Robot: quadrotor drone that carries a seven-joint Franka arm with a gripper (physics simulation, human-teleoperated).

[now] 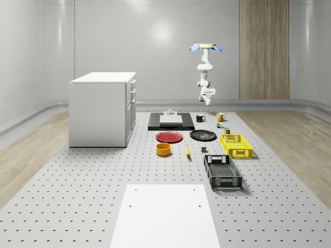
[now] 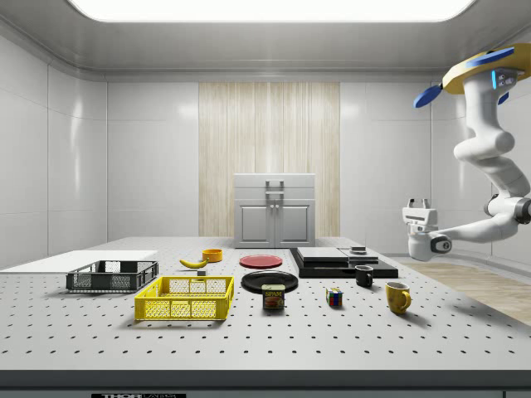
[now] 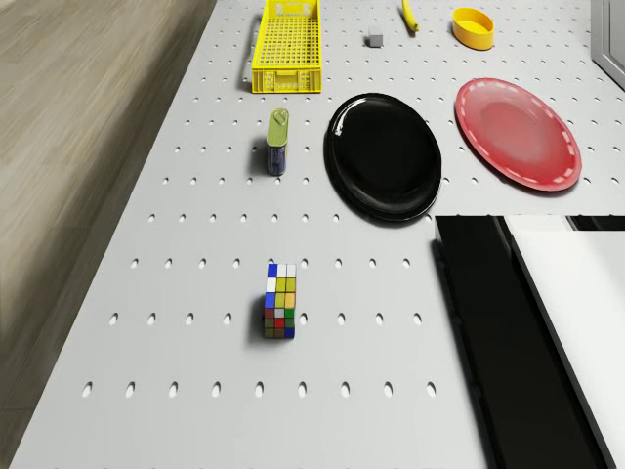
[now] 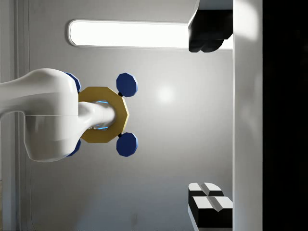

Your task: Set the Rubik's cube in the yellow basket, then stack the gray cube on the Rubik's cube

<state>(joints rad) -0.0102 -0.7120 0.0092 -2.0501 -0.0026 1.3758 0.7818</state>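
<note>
Perforated table lies well below the open, upturned gripper; drone hovers above; mugs, Rubik's cube, can below it.

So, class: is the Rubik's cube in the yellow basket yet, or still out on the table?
Out. The Rubik's cube sits on the bare perforated table, well apart from the empty yellow basket.

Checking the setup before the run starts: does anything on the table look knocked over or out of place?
Nothing does: in the drone view the spam can stands upright between the yellow basket and the Rubik's cube.
</note>
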